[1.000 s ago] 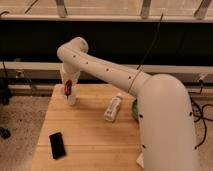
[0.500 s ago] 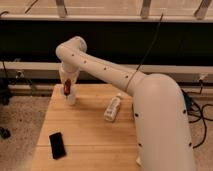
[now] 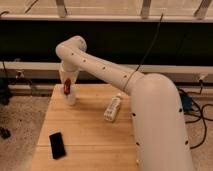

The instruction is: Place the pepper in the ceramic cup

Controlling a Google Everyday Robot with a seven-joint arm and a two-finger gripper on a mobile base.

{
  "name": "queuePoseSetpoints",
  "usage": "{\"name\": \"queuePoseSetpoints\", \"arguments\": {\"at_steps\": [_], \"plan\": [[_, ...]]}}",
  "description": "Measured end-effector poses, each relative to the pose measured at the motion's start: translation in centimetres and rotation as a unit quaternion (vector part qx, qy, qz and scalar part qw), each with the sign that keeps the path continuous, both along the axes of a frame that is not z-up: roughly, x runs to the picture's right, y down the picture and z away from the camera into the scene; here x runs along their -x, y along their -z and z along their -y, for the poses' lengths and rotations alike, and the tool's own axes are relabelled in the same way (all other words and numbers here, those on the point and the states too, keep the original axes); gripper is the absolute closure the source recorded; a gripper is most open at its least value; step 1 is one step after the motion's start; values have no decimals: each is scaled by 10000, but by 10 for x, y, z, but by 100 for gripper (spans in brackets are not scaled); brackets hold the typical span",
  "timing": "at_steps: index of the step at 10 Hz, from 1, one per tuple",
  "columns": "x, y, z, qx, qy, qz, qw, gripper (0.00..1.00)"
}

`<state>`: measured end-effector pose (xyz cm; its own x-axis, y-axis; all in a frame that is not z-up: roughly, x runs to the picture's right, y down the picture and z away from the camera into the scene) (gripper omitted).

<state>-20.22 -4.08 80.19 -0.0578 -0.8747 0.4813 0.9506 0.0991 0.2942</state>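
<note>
Item one, the white arm (image 3: 150,115): it fills the right of my camera view, its thick lower segment rising in the foreground, the slimmer link running up and left to a bent elbow above the table's far left corner, and the wrist dropping straight down from there. Against the picture from a second ago it has barely moved. The wrist sits in the same spot and the red at its tip looks, if anything, a touch higher, so I judge the drop has not happened yet and the task is paused at its last step. Item two, the wooden table (image 3: 90,137), pale planks. Item three, a white bottle (image 3: 113,108) lying on its side near the middle, well apart from the work. Item four, a black phone (image 3: 57,145) flat near the front left edge. Item five, the ceramic cup (image 3: 71,98), small, white and upright at the far left corner, directly under the wrist. Item six, the gripper (image 3: 67,84), pointing down just above the cup's rim, fingers closed in a pinch on the load as far as I can judge. Item seven, the pepper (image 3: 67,88), a slim dark red sliver hanging upright from that pinch, its lower end at or just inside the cup's mouth; I cannot tell which.
</note>
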Motion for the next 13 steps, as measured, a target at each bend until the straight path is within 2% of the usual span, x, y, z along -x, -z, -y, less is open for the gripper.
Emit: {"name": "queuePoseSetpoints", "arguments": {"at_steps": [11, 12, 13], "plan": [[4, -7, 5, 89, 105, 62, 9999, 100], [4, -7, 5, 93, 115, 68, 9999, 99], [4, -7, 5, 99, 123, 72, 9998, 92]]}}
